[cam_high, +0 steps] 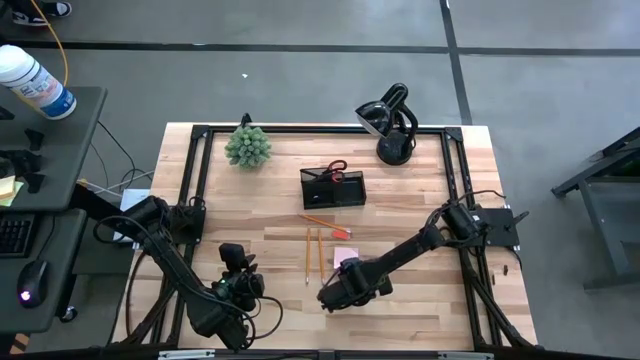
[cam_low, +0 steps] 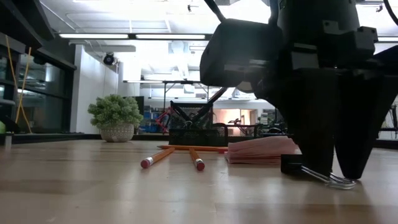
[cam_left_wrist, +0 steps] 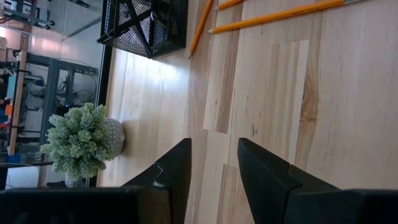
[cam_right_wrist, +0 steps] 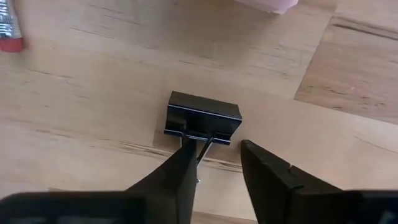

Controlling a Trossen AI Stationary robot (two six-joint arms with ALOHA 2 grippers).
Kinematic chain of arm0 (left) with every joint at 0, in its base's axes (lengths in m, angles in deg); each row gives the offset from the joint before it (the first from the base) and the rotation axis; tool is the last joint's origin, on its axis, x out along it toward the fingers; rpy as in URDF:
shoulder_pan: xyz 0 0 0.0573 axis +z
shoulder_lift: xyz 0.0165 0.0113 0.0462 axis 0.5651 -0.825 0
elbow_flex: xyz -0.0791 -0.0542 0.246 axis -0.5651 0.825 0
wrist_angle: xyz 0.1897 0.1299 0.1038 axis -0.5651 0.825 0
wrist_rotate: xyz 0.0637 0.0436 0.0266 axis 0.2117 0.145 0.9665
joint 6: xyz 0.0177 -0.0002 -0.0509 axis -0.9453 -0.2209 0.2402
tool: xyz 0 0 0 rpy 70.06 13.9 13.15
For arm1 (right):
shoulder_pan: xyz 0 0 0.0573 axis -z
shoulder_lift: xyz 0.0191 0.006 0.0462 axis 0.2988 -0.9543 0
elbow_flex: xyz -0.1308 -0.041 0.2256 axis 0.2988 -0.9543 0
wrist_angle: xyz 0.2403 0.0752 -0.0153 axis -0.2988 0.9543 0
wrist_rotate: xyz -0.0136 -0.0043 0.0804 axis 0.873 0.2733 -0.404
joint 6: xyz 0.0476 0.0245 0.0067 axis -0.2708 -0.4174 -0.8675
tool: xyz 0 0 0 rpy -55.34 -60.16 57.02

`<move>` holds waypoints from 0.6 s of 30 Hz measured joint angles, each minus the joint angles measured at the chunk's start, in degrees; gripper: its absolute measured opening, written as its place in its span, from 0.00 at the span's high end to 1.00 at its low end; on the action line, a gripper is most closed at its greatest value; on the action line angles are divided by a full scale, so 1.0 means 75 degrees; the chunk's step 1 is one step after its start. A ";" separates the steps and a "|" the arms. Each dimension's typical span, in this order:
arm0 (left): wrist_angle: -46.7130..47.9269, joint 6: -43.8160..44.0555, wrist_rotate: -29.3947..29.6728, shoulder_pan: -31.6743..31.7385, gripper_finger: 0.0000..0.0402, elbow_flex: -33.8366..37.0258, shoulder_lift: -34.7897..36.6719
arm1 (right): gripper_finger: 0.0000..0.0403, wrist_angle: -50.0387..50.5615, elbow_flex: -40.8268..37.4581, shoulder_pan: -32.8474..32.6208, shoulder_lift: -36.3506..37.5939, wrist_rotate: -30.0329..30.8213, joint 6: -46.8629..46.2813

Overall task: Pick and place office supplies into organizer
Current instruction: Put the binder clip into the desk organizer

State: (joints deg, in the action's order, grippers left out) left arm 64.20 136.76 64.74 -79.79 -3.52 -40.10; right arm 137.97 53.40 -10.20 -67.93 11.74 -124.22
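Observation:
My right gripper (cam_right_wrist: 217, 146) is open and low over the table's near middle, pointing down. Its fingers stand on either side of the wire handles (cam_right_wrist: 200, 148) of a small black binder clip (cam_right_wrist: 204, 116) that lies flat on the wood. Beside it lies the pink sticky-note pad (cam_high: 347, 258), and several yellow-orange pencils (cam_high: 308, 255) rest flat on the table. The black organizer (cam_high: 333, 188) stands at the table's middle with the red-handled scissors (cam_high: 336, 169) upright in it. My left gripper (cam_left_wrist: 214, 146) is open, waiting above the near left part of the table. My right gripper comes from above, its fingers straddling the binder clip's wire handles (cam_low: 329, 180) along their length. One finger (cam_right_wrist: 183, 165) stands right against the wire; whether it touches, I cannot tell. The clip lies flat on the table.
A green spiky plant (cam_high: 247, 146) stands at the far left and a black desk lamp (cam_high: 390, 125) at the far right. One pencil (cam_high: 322, 223) lies just in front of the organizer. Bare wood stretches along the near edge and between the two arms.

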 joint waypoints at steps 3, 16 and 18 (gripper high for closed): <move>-0.0003 0.0000 0.0000 0.0000 0.70 0.0000 0.0000 | 0.78 0.0003 -0.0002 -0.0020 0.0000 0.0054 0.0066; -0.0012 0.0003 0.0001 0.0000 0.70 0.0000 0.0000 | 0.98 0.0052 -0.0016 -0.0097 -0.0006 0.0241 0.0372; -0.0012 0.0002 0.0003 0.0000 0.70 0.0000 0.0000 | 0.99 0.0052 -0.0016 -0.0100 -0.0006 0.0254 0.0388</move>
State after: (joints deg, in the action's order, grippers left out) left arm 64.11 136.78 64.77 -79.79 -3.52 -40.10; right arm 138.37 53.28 -10.95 -67.98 13.64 -121.30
